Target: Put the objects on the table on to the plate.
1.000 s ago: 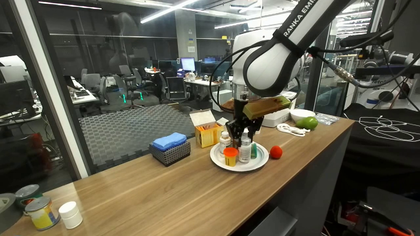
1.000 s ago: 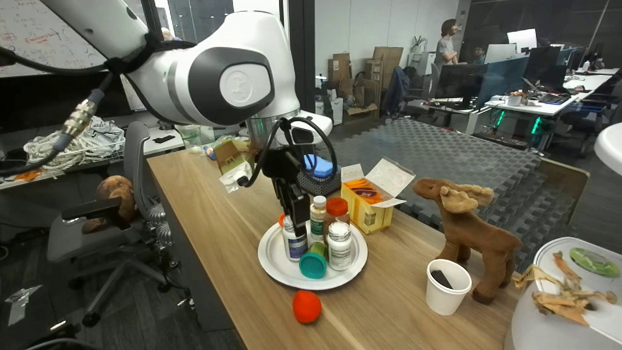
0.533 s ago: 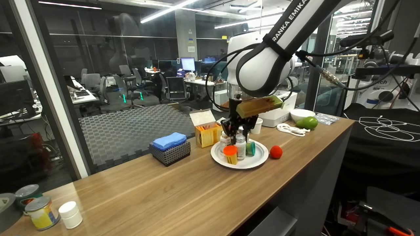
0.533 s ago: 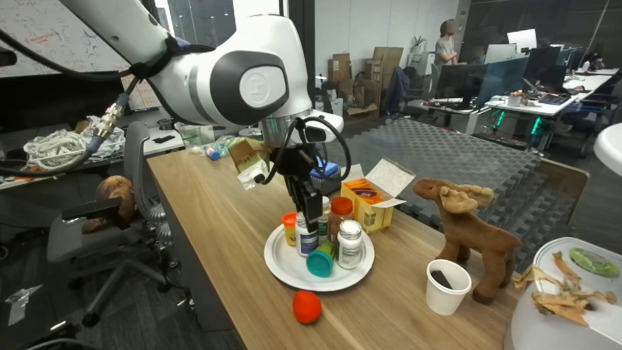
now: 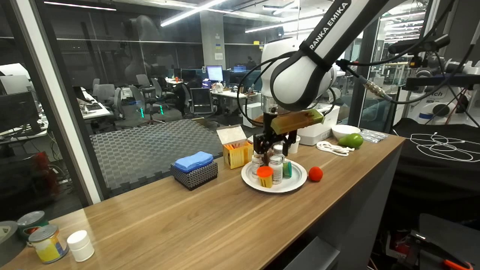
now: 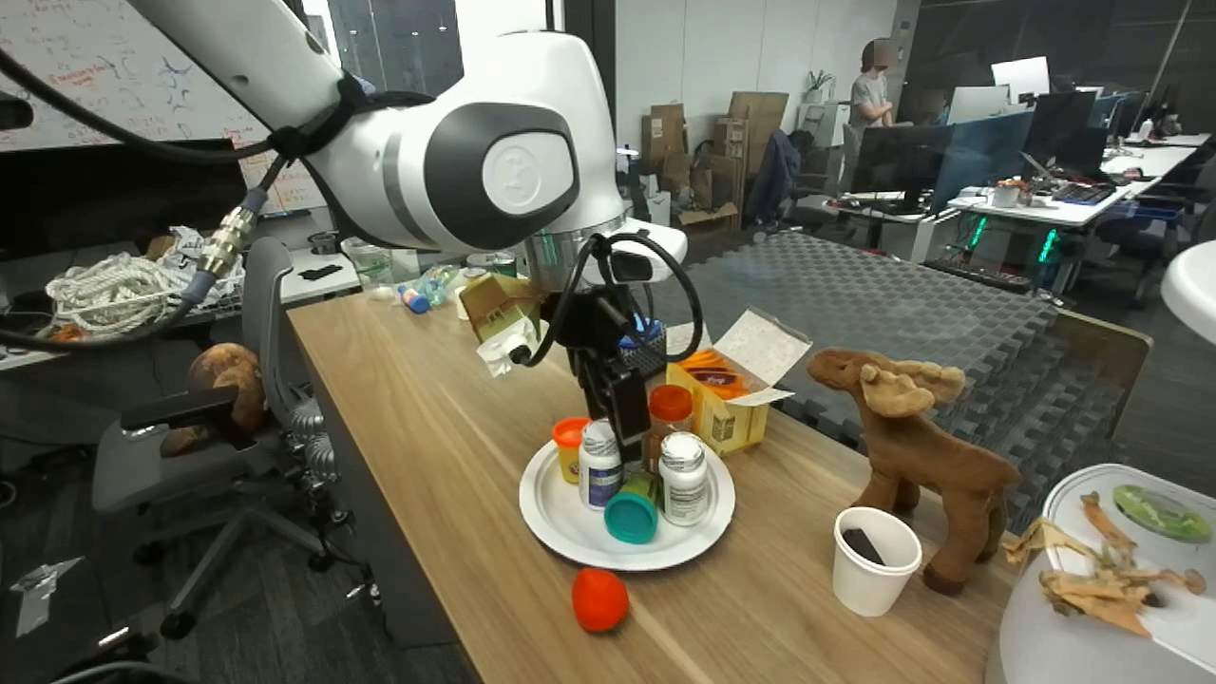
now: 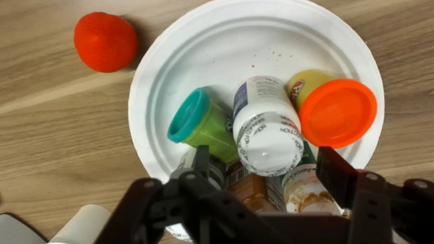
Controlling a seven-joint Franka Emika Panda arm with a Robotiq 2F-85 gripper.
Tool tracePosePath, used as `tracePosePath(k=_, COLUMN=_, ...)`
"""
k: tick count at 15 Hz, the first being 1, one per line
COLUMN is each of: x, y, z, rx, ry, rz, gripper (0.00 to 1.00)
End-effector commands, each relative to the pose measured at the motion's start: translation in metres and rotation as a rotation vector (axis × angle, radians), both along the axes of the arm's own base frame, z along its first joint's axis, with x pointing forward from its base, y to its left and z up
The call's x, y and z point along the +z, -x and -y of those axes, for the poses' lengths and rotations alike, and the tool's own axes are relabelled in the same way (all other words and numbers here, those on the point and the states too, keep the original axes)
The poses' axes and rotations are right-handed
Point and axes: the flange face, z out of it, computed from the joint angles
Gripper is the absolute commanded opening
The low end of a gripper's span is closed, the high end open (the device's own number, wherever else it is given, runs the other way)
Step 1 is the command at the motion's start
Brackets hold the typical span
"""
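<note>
The white plate (image 7: 234, 51) stands on the wooden table (image 7: 78, 135). On it are an upright white bottle (image 7: 261, 105), a yellow cup with an orange lid (image 7: 339, 113), a green cup with a teal lid on its side (image 7: 217, 132), a red-capped brown jar (image 6: 671, 404), a green-labelled bottle (image 7: 305, 183) and another white bottle (image 6: 684, 480). A red piece (image 7: 105, 42) lies on the table beside the plate; both exterior views show it. My gripper (image 7: 266, 159) is open above the bottles, holding nothing. Its fingers partly hide the rear items.
A yellow carton (image 5: 239, 153) and a black basket with blue cloth (image 5: 195, 176) stand near the plate. A paper cup (image 6: 869, 579) and a toy moose (image 6: 912, 446) are to one side. A white jar (image 5: 80, 245) and tins (image 5: 48, 243) are at the far end.
My gripper has moved sideways by the purple-labelled white bottle and spread its fingers. The plate and its items have slid slightly, and that bottle has shifted a little.
</note>
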Motion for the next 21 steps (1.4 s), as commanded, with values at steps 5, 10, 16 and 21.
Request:
tracePosePath(k=5, x=0.048, y=0.026, z=0.044, rx=-0.098, ry=-0.002, rz=0.042, gripper=1.00)
tracePosePath(k=10, x=0.046, y=0.062, z=0.075, rx=-0.112, ry=-0.071, rz=0.017, gripper=1.00)
tracePosePath(k=16, x=0.015, y=0.085, z=0.094, rx=-0.093, ry=-0.132, rz=-0.040, gripper=1.00)
tracePosePath(k=21, x=-0.012, y=0.085, z=0.100, rx=-0.076, ry=-0.157, rz=-0.084, gripper=1.00)
